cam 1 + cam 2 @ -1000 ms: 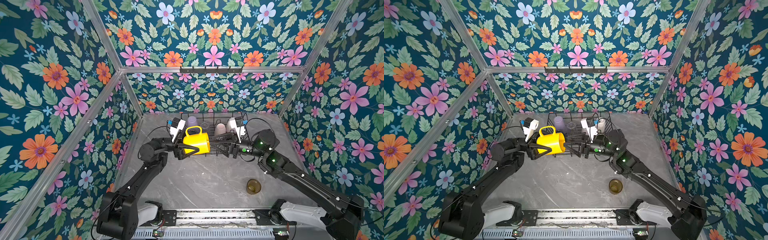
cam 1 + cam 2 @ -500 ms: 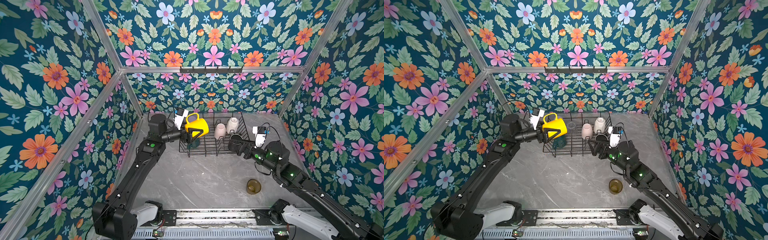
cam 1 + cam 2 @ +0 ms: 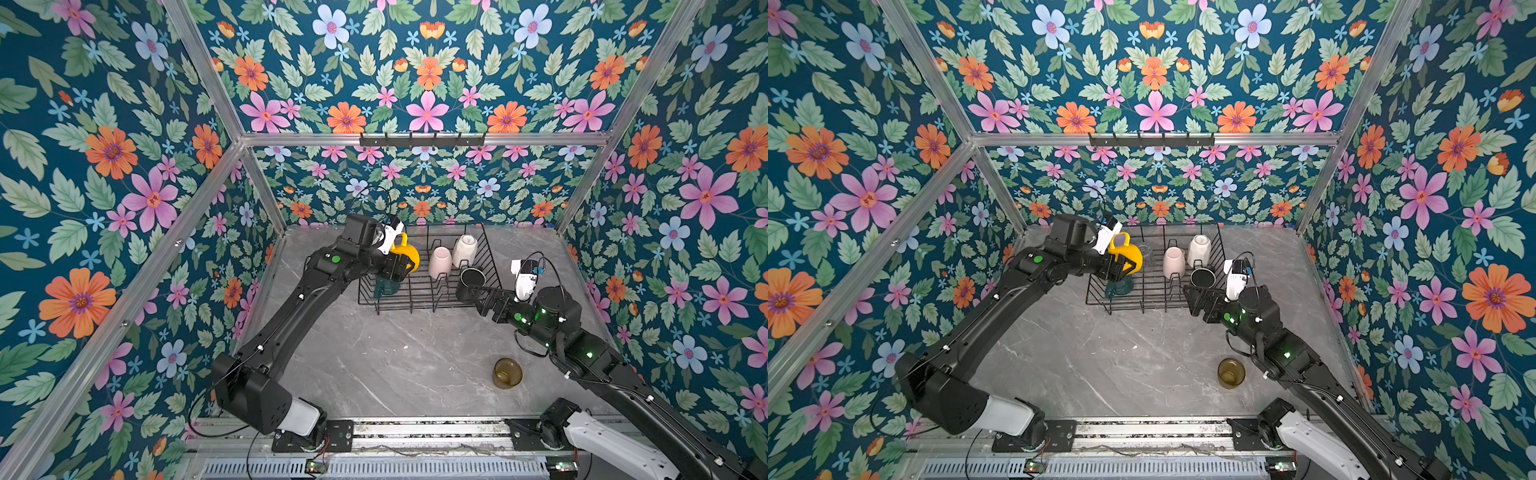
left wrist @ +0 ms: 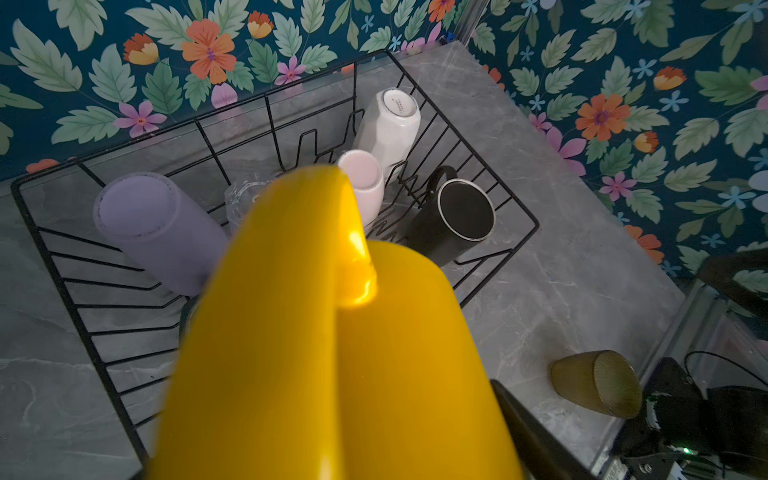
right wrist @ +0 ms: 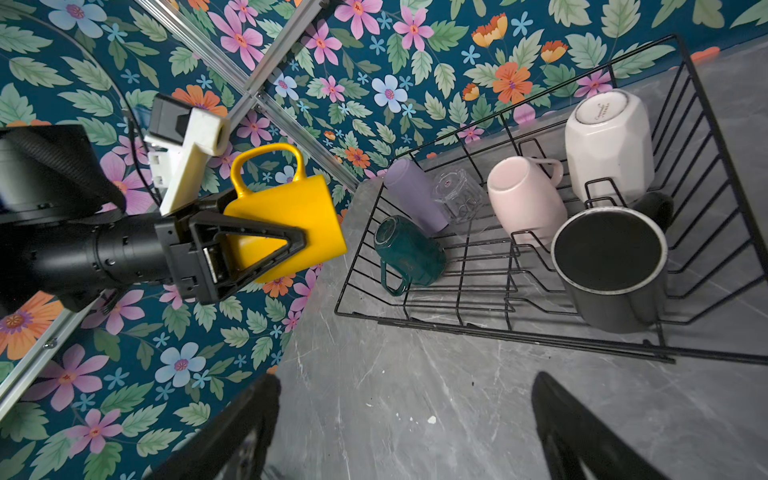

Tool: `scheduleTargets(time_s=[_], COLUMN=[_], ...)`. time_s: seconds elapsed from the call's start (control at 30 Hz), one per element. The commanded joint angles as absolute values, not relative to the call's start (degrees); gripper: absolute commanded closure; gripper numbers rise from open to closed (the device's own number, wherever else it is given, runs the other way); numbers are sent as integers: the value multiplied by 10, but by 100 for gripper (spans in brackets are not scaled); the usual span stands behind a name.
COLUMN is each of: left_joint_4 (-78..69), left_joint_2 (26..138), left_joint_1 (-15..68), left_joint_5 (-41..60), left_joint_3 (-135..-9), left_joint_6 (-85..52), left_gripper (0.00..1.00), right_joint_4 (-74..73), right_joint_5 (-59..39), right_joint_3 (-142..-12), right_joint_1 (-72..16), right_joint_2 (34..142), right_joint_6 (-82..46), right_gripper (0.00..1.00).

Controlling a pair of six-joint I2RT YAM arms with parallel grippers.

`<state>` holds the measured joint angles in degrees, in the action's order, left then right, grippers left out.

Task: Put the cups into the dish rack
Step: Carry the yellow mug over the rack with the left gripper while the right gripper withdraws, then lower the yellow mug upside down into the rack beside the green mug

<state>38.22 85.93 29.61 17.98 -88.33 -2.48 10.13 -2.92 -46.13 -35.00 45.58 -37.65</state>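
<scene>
Left claw [image 5: 286, 245] pinches the yellow mug [image 5: 286, 199] aloft over the left end of the dish rack [image 3: 419, 291], right claw [image 5: 407, 428] spread and empty; hazard: lowered here, it likely strikes the dark green mug [image 5: 409, 251] lying beneath, or catches the rim and tips out.

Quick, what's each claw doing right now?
Left gripper: closed on the yellow mug.
Right gripper: open, holding nothing.

Glossy yellow mug [image 5: 299, 195], matt black mug [image 5: 615, 299], wire dish rack [image 5: 519, 332]
</scene>
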Motion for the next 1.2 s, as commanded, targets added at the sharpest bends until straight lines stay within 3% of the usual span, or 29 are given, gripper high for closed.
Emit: scheduleTargets(time_s=[0.0, 0.53, 1.17], left_joint_4=[416, 505, 514], left_joint_2=[886, 1053, 1196], left_joint_1=[310, 366, 380], left_joint_5=[115, 10, 3], left_joint_3=[-920, -1057, -1117], left_joint_6=[-6, 8, 33], left_gripper=[100, 100, 100], right_joint_4=[116, 135, 145], right_joint_5=[-46, -53, -47], right_joint_3=[-465, -450, -430], right_joint_1=[-349, -340, -337], right_joint_2=[455, 432, 413], right_joint_6=[-365, -354, -357], right_gripper=[5, 4, 4])
